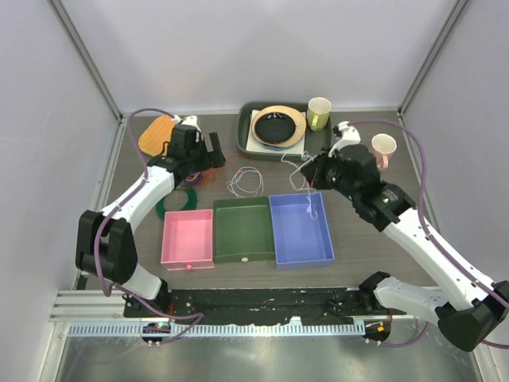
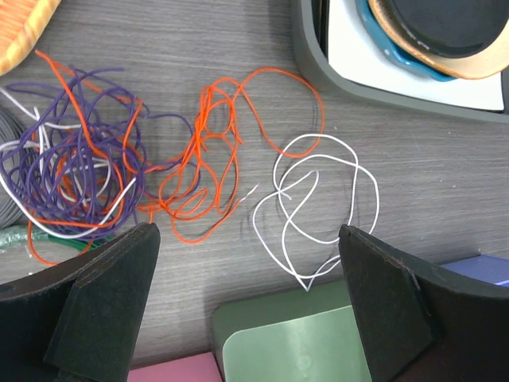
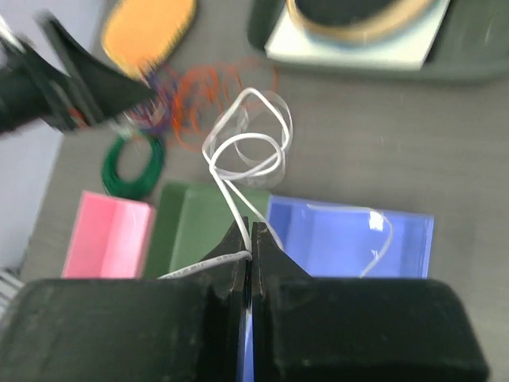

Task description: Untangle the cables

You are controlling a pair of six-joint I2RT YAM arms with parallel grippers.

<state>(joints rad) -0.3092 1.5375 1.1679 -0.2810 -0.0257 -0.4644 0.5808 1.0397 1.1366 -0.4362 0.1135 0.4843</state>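
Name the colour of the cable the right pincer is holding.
White. The cable shows best in the right wrist view, pinched in the right pincer.

Thin orange, purple and white cables (image 2: 79,175) lie on the grey wooden bench (image 1: 350,270), behind a pink plastic tray (image 1: 188,236), green tray (image 1: 242,229) and blue tray (image 1: 301,239) ranged left to right.

Counting three open boxes (image 1: 188,236) (image 1: 242,229) (image 1: 301,229), pink, green and blue; two cups (image 1: 319,113) (image 1: 383,147); one grey tray (image 1: 246,137); one orange board (image 1: 157,134); one green coil (image 1: 176,200); tallying cables (image 2: 75,171) in three colours: orange, purple, white.
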